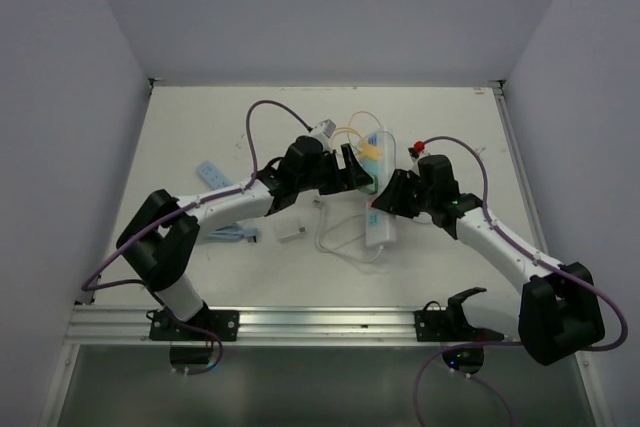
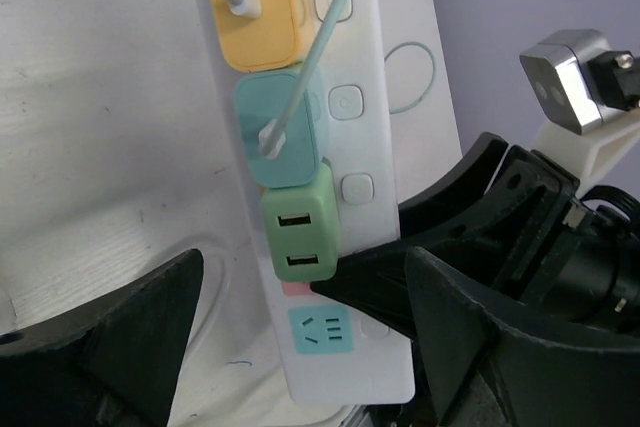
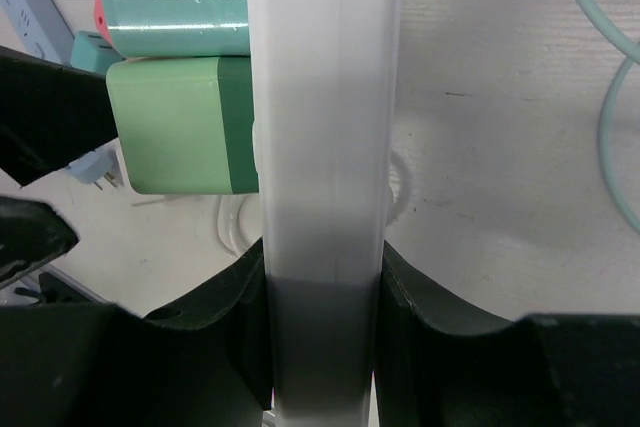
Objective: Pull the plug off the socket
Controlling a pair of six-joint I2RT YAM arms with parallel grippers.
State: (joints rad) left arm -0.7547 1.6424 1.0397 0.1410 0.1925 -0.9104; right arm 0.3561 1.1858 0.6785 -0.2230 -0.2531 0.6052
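A white table sits between pale walls. The right gripper pinches the power strip through its thickness, likely to pin it against the pull. The left gripper gapes wide, holding nothing, either side of the green plug, which is seated below the teal plug. Space is tight at the plug's lower edge, with bare tabletop to the left.

White power strip with one pale blue socket face. Yellow adapter, teal adapter with pale teal cord, light green plug with a darker green band. Purple cables, off-white table.
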